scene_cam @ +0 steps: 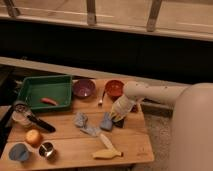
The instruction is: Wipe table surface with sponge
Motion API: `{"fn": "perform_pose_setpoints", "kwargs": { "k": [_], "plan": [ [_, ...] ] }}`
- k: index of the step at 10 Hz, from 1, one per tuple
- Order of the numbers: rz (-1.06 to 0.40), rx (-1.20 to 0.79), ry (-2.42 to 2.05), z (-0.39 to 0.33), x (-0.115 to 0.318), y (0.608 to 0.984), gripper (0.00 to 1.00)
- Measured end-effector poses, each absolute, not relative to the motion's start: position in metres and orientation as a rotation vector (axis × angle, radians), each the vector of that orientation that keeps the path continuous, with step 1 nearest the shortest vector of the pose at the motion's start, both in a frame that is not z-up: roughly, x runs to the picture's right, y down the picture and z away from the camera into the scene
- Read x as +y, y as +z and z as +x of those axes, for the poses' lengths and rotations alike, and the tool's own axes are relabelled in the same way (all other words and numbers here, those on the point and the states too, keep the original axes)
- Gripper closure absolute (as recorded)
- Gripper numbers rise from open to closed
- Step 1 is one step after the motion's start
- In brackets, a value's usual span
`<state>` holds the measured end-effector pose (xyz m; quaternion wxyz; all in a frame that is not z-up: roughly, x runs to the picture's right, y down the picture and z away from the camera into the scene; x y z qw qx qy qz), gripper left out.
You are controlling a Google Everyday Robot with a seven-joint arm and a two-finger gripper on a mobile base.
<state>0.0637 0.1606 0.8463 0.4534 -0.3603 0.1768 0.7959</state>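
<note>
While end effector point(118, 118) hangs over table point(75, 145), apparent sponge point(106, 122) just beside

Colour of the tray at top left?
Green tray, camera view; the hand is beside the sponge.

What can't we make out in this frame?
Camera view only.
1. Claw, at the blue sponge mid-table: the arm hides whether it touches the sponge.
2. Red bowl: arm hides its right rim.
3. Red item in the green tray: too small to identify.

Blue sponge point(106, 122) flat on wooden table point(134, 146), end effector point(118, 118) just beside.
</note>
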Motion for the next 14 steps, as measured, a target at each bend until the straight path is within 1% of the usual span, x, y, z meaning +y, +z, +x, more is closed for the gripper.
{"fn": "perform_pose_setpoints", "kwargs": {
  "k": [2,5,8,9,11,14],
  "plan": [
    [-0.895,0.403,1.963,0.054,0.152,0.851,1.0],
    [-0.949,0.335,1.891,0.01,0.144,0.854,1.0],
    [-1.005,0.299,1.818,-0.019,0.149,0.847,1.0],
    [-1.027,0.317,1.794,-0.024,0.158,0.841,1.0],
    [-1.053,0.372,1.763,-0.017,0.177,0.831,1.0],
    [-1.021,0.454,1.829,0.033,0.194,0.821,1.0]
  ]
}}
